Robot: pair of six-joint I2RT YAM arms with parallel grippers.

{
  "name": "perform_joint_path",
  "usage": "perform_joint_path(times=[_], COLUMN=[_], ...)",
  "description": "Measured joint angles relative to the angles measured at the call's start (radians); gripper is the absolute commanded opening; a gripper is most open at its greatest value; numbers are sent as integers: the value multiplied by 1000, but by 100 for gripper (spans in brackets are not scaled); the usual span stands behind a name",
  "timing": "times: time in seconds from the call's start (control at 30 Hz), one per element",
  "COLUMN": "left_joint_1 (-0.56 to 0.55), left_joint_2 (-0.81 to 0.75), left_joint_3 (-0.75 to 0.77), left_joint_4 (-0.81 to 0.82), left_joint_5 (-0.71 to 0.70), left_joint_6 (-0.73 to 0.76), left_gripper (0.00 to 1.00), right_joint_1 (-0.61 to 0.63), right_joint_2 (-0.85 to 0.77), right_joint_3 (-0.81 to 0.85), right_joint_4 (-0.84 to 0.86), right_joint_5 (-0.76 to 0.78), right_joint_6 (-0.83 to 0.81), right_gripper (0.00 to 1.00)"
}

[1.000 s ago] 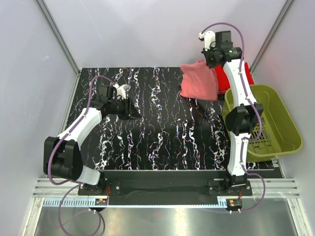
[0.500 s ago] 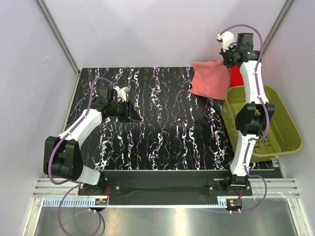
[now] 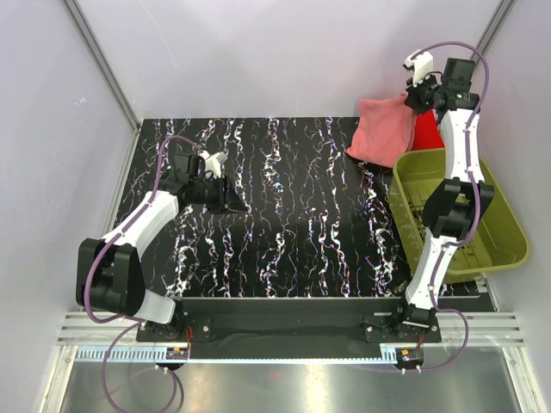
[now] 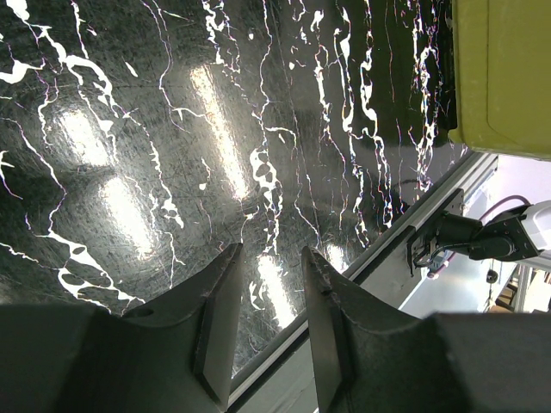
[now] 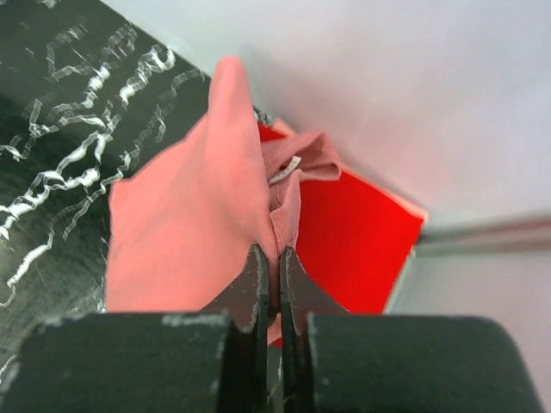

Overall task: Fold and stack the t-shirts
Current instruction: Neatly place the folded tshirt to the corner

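Observation:
The salmon-pink t-shirt (image 3: 384, 131) hangs folded in the air at the table's far right, above the brighter red t-shirt (image 3: 427, 131), which lies flat behind the basket. My right gripper (image 3: 413, 96) is shut on the pink shirt's collar edge; in the right wrist view the cloth (image 5: 194, 232) is pinched between the jaws (image 5: 270, 258), with the red t-shirt (image 5: 353, 249) beneath. My left gripper (image 3: 231, 196) hovers over the left part of the table, open and holding nothing; in the left wrist view the fingers (image 4: 219, 292) frame bare tabletop.
An olive-green plastic basket (image 3: 499, 215) stands at the right edge of the black marbled table (image 3: 284, 215), also seen in the left wrist view as a green basket (image 4: 504, 77). Grey walls close in the back and sides.
My right arm has swung right and farther back, carrying the pink shirt from the table's back middle-right toward the red shirt. The left arm has stayed put.

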Motion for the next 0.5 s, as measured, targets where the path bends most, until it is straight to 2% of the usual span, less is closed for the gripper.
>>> perform_joint_path(times=[0.2, 0.5], left_joint_1=[0, 0], left_joint_2=[0, 0], left_joint_3=[0, 0], left_joint_4=[0, -1], left_joint_5=[0, 5], left_joint_6=[0, 5], left_gripper=[38, 38], right_joint_1=[3, -3], right_joint_2=[56, 98], right_joint_3=[105, 220], right_joint_4=[0, -13], right_joint_5=[-112, -126], right_joint_6=[-19, -72], right_gripper=[0, 0])
